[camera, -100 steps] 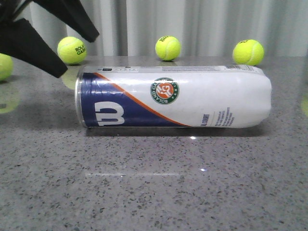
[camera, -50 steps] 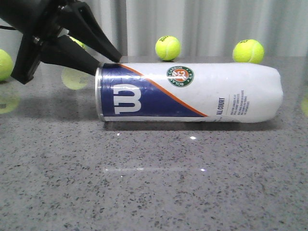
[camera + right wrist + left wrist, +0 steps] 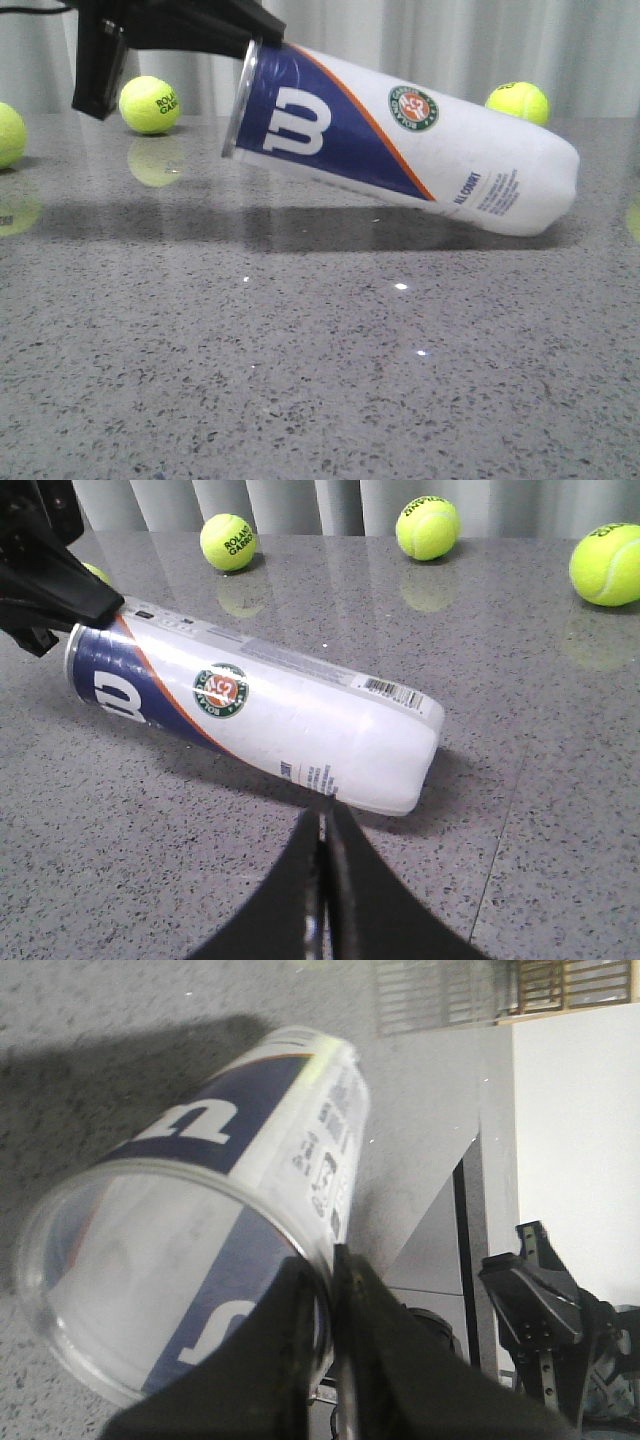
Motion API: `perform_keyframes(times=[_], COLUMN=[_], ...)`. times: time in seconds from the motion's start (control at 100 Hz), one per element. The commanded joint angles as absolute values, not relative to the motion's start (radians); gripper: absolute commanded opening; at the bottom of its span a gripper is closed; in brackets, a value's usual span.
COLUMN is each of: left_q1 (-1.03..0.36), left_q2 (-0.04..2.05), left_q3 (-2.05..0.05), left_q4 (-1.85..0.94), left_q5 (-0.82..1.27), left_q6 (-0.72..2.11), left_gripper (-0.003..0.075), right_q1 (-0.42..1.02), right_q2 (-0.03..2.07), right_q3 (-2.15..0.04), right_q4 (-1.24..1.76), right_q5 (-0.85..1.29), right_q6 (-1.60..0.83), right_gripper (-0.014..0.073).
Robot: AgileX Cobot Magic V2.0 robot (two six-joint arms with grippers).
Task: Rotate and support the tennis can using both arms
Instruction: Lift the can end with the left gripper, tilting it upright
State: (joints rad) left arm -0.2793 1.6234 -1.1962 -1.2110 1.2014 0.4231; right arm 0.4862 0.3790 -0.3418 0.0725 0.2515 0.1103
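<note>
The left claw (image 3: 245, 35) came in high from the far left, its black fingers (image 3: 300, 1360) pinched narrow on the silver rim of the tennis can (image 3: 400, 135), one finger inside the open mouth and one outside against the wall. From that grip the can hung tilted: its rim end was lifted clear of the grey table (image 3: 320, 380), and its body sloped down and away from the left claw until the white closed end rested on the stone. The navy panel with the big white W sat just below the claw, the round logo farther along the can.

The right claw (image 3: 322, 815) was held above the table and away from the can, its two fingers pressed together with nothing between them, the tips well clear of the can's wall.

Half a second earlier the can lay flat on the table with the left claw only touching its rim; a second ago that claw was off to the side, not yet at the can. Now the rim end was raised.

Beyond the left claw a tennis ball (image 3: 150, 104) stood near the curtain, and another ball (image 3: 517, 101) lay behind the can's far end.
</note>
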Motion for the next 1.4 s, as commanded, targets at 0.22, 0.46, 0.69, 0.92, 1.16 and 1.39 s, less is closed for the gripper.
perform_keyframes(times=[0.22,0.46,0.69,0.92,1.16,1.39], left_q1=[-0.287,-0.287,-0.294,-0.407,-0.561,-0.588], left_q2=[1.416,1.273,1.177,1.152,1.174,1.251], left_q3=[-1.347,-1.504,-1.519,-1.519,-1.519,-1.519], left_q4=[-1.176,-0.772,-0.604,-0.403,-0.225,-0.199], left_q5=[1.279,1.277,1.277,1.277,1.277,1.275], left_q6=[0.464,0.283,0.222,0.163,0.140,0.140], left_gripper=[-0.0021,-0.0021,-0.0021,-0.0021,-0.0021,-0.0021], right_q1=[0.484,0.484,0.484,0.484,0.484,0.484], right_q2=[0.383,0.383,0.383,0.383,0.383,0.383], right_q3=[-0.368,-0.368,-0.368,-0.368,-0.368,-0.368], right_q4=[0.065,0.065,0.065,0.065,0.065,0.065], right_q5=[0.176,0.176,0.176,0.176,0.176,0.176], right_q6=[0.108,0.108,0.108,0.108,0.108,0.108], right_gripper=[-0.0057,-0.0057,-0.0057,-0.0057,-0.0057,-0.0057])
